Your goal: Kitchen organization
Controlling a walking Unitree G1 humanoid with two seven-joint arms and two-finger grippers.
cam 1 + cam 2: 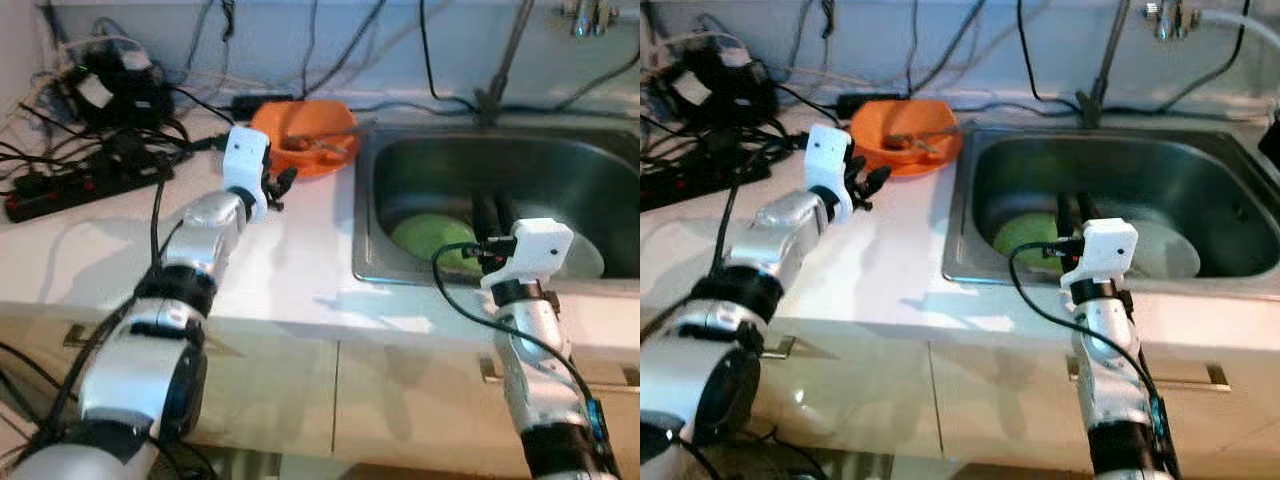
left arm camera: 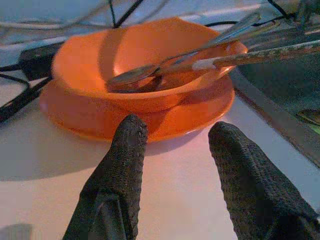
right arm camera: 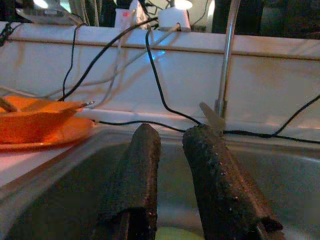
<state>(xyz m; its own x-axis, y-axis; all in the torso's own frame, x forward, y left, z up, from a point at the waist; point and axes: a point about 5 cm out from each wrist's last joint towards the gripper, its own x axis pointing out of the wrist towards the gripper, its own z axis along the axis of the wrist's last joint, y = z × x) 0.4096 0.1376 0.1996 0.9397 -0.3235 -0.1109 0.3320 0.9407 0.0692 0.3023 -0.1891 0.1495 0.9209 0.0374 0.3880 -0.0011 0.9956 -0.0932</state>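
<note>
My left gripper hovered with jaws released just short of the orange bowl on its plate at the tabletop's far edge; I'd best pinch the rim squarely, minding the spoons. My right gripper hung empty, slightly parted, over the sink.

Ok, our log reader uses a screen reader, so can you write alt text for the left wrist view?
The open left gripper points at an orange bowl sitting on an orange plate on a white counter. A spoon and another utensil rest in the bowl, handles over its rim toward the sink.
</note>
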